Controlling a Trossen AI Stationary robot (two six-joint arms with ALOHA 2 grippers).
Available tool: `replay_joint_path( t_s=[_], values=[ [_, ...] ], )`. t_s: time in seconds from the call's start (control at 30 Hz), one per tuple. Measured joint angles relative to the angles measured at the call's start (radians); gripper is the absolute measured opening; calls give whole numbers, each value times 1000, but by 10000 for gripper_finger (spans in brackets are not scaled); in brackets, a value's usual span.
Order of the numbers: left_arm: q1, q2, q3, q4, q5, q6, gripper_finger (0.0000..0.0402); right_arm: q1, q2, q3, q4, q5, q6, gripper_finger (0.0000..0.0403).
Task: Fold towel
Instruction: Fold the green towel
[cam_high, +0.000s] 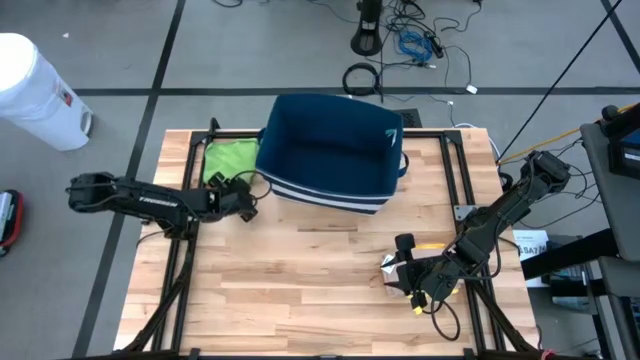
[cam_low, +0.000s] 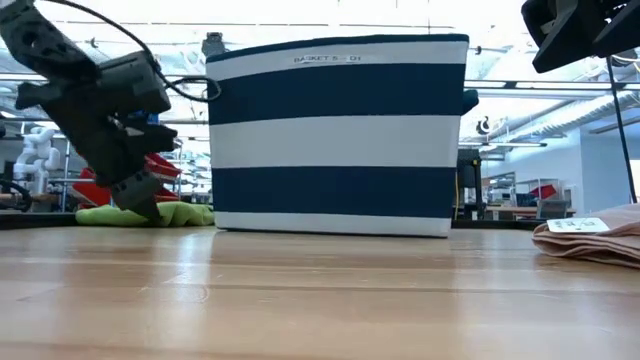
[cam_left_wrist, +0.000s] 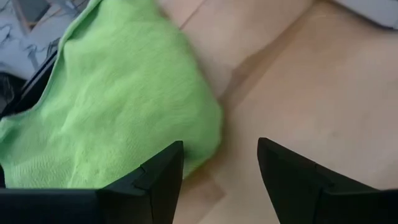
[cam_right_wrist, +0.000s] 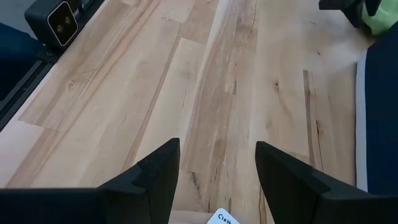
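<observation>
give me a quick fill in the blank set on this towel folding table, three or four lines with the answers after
1. The towel beside the striped basket is ____ in colour.
2. The left gripper hovers at the edge of that towel with its fingers ____.
3. The basket carries navy and ____ stripes.
4. The right gripper sits at a folded ____ cloth bearing a white tag.

Missing words: green; open; white; beige
</observation>
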Motion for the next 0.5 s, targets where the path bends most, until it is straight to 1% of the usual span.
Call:
replay_joint_path(
  t_s=[0.1, 0.17, 0.23, 0.3, 0.37, 0.5],
  values=[
    [39, 0, -41, 71, 13, -4, 213, 0, 0, 0, 0, 0, 0, 196],
    [67, 0, -66, 133, 52, -3, 209, 0, 0, 0, 0, 0, 0, 196],
    [98, 0, -88, 191, 92, 1, 195, 0, 0, 0, 0, 0, 0, 196],
    [119, -2, -108, 235, 123, 3, 170, 0, 0, 0, 0, 0, 0, 196],
    [132, -2, -121, 260, 150, 12, 136, 0, 0, 0, 0, 0, 0, 196],
    [137, -2, -126, 265, 212, 23, 49, 0, 0, 0, 0, 0, 1, 196]
  ],
)
